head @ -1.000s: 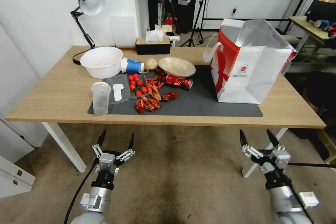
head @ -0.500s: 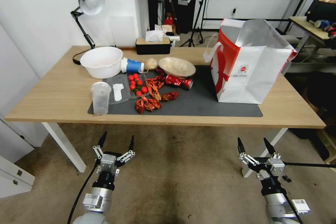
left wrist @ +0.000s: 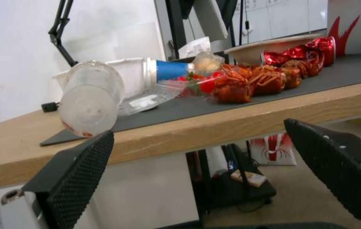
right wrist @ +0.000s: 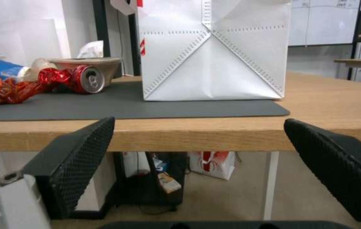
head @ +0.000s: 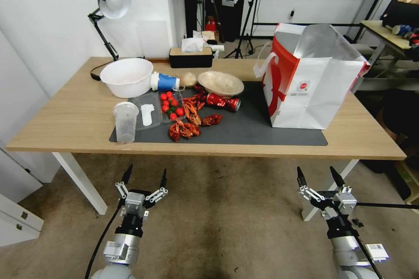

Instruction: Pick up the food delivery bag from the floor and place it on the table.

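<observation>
The food delivery bag (head: 312,79) is already standing upright on the counter (head: 65,117). It is sitting near the counter's right end, with most of its bottom on the dark grey mat (head: 248,128) and its far right part on the bare wood. Its top is gaping open, so the silver lining is showing, and a white strap handle (head: 265,66) is hanging on its left side. Nothing is holding it.

The left hand (head: 142,180) is hanging low in front of the counter, over the floor (head: 227,226), with its two fingers spread apart and nothing between them. The right hand (head: 315,178) is hanging low over the floor too, near the counter's white leg (head: 325,196), with its fingers wide apart and empty. In the right wrist view the bag's white side (right wrist: 212,54) is facing the hand from across the counter edge, well apart from the fingers.

To the left of the bag, the mat is carrying a crushed red can (head: 223,101), some red crayfish (head: 190,122), cherry tomatoes (head: 170,103) and a clear plastic cup (head: 125,121). A white bowl (head: 127,76) is sitting on the wood behind them.

So the main job is looking done: the bag is off the floor and resting on the counter. It is seeming steady, though the far side of its bottom is hidden, so I cannot be fully sure. As far as I can judge, nothing is left to do.
</observation>
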You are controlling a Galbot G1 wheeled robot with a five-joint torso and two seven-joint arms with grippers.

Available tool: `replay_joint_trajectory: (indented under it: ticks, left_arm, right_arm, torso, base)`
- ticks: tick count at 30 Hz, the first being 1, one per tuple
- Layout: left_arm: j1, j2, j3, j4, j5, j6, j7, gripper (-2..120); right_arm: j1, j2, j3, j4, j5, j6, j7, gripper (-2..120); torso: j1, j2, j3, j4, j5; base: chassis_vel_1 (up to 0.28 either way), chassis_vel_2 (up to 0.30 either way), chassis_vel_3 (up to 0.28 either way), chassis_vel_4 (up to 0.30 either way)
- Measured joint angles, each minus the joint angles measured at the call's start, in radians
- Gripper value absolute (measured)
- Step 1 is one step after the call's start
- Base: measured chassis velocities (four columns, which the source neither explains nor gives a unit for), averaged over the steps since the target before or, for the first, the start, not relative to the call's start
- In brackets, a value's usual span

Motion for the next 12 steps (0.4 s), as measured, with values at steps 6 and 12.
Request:
replay_joint_trajectory:
  ticks: [6, 12]
  left_arm:
    - [0.000, 0.000, 0.000, 0.000, 0.000, 0.000, 0.000, 100]
    - [0.000, 0.000, 0.000, 0.000, 0.000, 0.000, 0.000, 100]
  right_arm:
    - [0.000, -0.001, 0.000, 0.001, 0.000, -0.001, 0.000, 100]
    - [0.000, -0.001, 0.000, 0.001, 0.000, -0.002, 0.000, 100]
  torso:
    - [0.000, 0.000, 0.000, 0.0000, 0.0000]
    - [0.000, 0.000, 0.000, 0.0000, 0.0000]
  base:
    - [0.000, 0.000, 0.000, 0.000]
    - [0.000, 0.000, 0.000, 0.000]
